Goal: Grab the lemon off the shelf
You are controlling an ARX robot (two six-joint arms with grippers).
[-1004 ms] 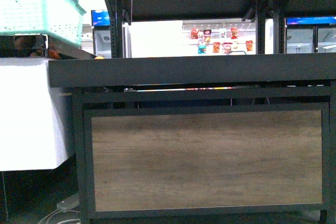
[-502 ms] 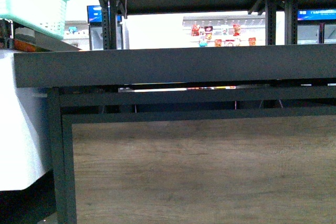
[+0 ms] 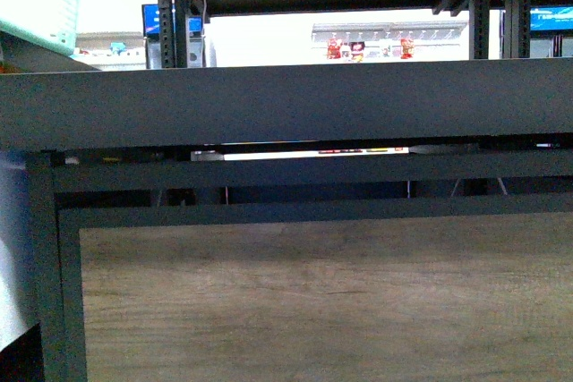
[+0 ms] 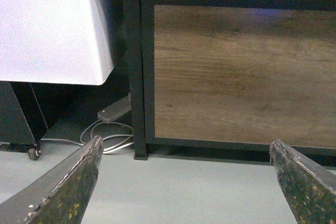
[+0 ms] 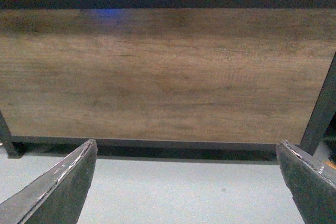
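I see no lemon: the shelf's (image 3: pixel 286 114) tray edge hides its top from here. Left gripper (image 4: pixel 185 141) and right gripper (image 5: pixel 187 142) hang low facing the panel (image 5: pixel 157 72), jaws apart, ready to reach.

My dark, yellow-flecked, worn metal left gripper (image 4: pixel 186 140) has its jaws spread wide, gripping nothing. My dark grey, scuffed-edged right gripper (image 5: pixel 187 142) is equally wide and empty.

A mint basket (image 3: pixel 36 2) sits high left; a power strip (image 4: pixel 113 113) lies on the floor (image 4: pixel 184 192).
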